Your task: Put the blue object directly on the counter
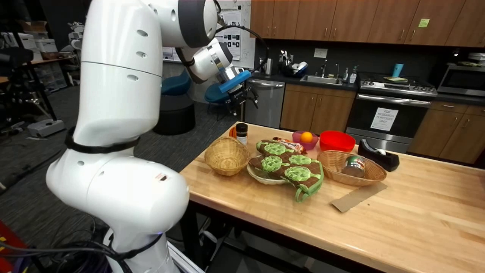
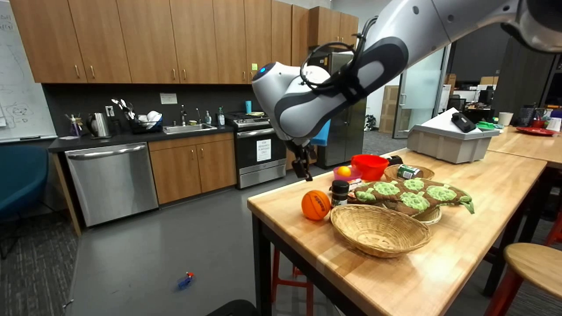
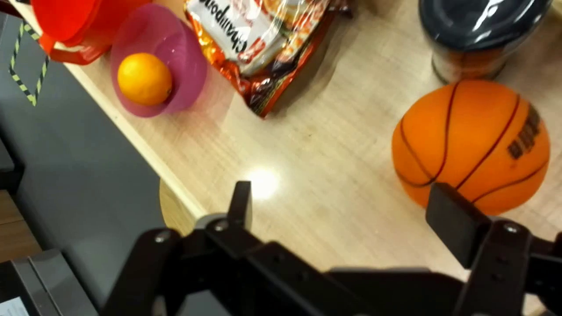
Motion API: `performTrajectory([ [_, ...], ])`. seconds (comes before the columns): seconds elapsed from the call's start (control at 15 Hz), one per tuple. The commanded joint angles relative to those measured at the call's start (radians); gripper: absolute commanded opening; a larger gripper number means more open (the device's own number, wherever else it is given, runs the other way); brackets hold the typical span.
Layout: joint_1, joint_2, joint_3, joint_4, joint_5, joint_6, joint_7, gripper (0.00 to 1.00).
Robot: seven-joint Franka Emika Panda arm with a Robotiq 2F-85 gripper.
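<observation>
A small dark-blue item (image 2: 184, 283) with a red-orange part (image 2: 189, 274) at its upper end shows against the grey floor in an exterior view, away from the table. It is blurred, and I cannot tell whether it rests on the floor. It is out of view elsewhere. The wooden counter (image 1: 428, 216) shows in both exterior views (image 2: 472, 219) and in the wrist view (image 3: 329, 153). My gripper (image 3: 340, 193) is open and empty above the counter's corner, beside the orange basketball (image 3: 470, 140). It also shows in both exterior views (image 1: 244, 104) (image 2: 305, 169).
On the counter are a round wicker basket (image 2: 380, 230), a dark-lidded jar (image 3: 470, 39), a candy bag (image 3: 263, 39), a purple bowl (image 3: 189, 66) with an orange (image 3: 145, 79), a red bowl (image 1: 336, 141), artichoke-print mitts (image 1: 284, 161), and an oval basket (image 1: 329, 167) with a can (image 1: 354, 167).
</observation>
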Motion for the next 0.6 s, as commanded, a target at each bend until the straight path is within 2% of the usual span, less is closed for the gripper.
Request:
performTrajectory([
  [0.0,-0.008,-0.141,0.004,-0.251,0.013,0.04,0.048,1.0],
  [0.13,-0.014,-0.201,0.003,-0.367,0.012,0.064,0.076,1.0],
  [0.2,-0.004,-0.099,0.004,-0.226,0.007,0.019,0.049,1.0],
  [0.33,-0.009,-0.141,0.006,-0.31,0.007,0.038,0.069,1.0],
  [0.53,-0.012,-0.171,0.007,-0.34,0.007,0.046,0.072,1.0],
])
